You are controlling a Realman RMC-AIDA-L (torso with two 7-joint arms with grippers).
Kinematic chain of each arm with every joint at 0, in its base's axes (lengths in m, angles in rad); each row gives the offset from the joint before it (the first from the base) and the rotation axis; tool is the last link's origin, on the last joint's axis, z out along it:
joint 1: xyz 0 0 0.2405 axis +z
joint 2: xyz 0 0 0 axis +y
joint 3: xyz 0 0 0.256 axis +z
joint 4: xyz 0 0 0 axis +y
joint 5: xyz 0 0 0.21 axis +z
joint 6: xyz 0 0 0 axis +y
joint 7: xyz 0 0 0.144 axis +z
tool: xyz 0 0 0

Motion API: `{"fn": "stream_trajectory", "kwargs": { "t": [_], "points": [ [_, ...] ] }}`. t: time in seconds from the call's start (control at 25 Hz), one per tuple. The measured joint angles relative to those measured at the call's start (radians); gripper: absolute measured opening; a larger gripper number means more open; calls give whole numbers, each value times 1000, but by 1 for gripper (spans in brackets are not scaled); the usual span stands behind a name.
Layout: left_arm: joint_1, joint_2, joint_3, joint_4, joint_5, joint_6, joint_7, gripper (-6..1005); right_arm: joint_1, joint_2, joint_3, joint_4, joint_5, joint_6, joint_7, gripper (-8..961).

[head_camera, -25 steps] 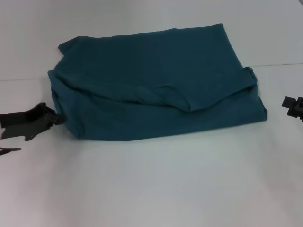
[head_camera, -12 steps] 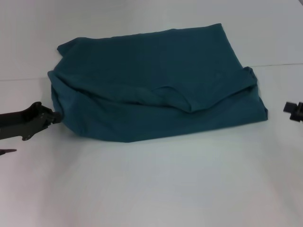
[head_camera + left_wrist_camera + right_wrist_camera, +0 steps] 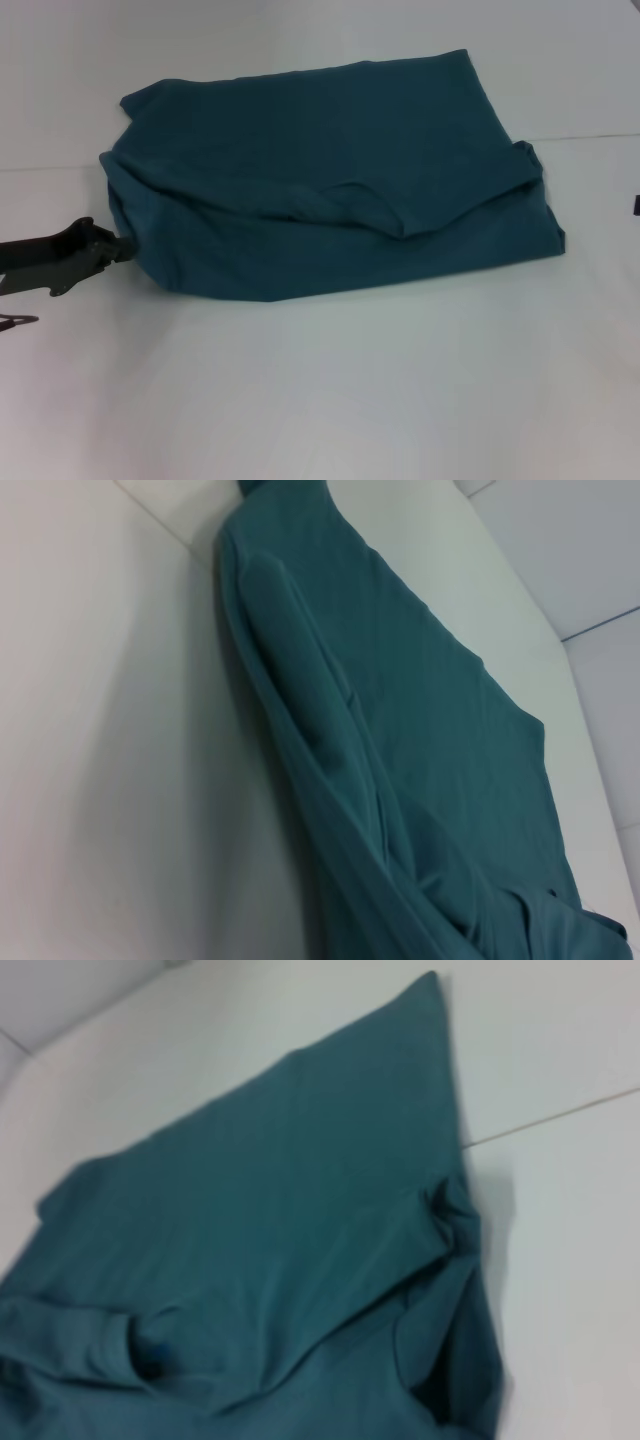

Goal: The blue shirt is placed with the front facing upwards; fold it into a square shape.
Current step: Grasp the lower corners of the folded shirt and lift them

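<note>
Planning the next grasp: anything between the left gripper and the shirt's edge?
Nothing: in the head view the left gripper meets the blue shirt at its left edge.

One blue shirt; one left hand; one table.

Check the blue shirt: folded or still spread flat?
Folded. The blue shirt lies as a compact, roughly rectangular stack of layers, untidy along its near edge. Left gripper sits at its left corner.

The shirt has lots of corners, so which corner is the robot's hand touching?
The near-left corner of the blue shirt. The left gripper sits right against it, while the right gripper is off by the table's right edge, away from every corner.
</note>
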Motion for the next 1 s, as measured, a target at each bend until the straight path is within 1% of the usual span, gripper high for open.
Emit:
{"fn": "stream_trajectory", "kwargs": {
  "t": [0.08,0.2,0.24,0.32,0.44,0.52,0.68,0.84,1.0],
  "points": [
    [0,0,0,4,-3,10,5,-2,37,9,-3,-1,-64,35,23,582],
    [-1,2,0,12,-5,27,6,-2,84,42,-12,2,-147,107,43,582],
    [-2,3,-1,15,-6,31,6,-2,97,58,-22,2,-167,131,47,582],
    [-3,3,-2,20,-6,38,6,-2,116,81,-45,4,-189,175,50,582],
    [-4,3,-2,23,-6,39,6,-2,135,107,-89,25,-207,240,52,582],
    [-7,3,-2,23,-7,39,6,-2,147,115,-115,58,-221,286,53,582],
    [-12,3,-1,23,-7,37,7,-2,162,118,-138,121,-229,353,54,582],
    [-16,1,-1,22,-7,33,8,-2,168,127,-143,143,-230,405,51,582],
    [-18,0,-1,20,-7,29,9,-2,173,144,-146,149,-230,445,46,582]
  ]
}}
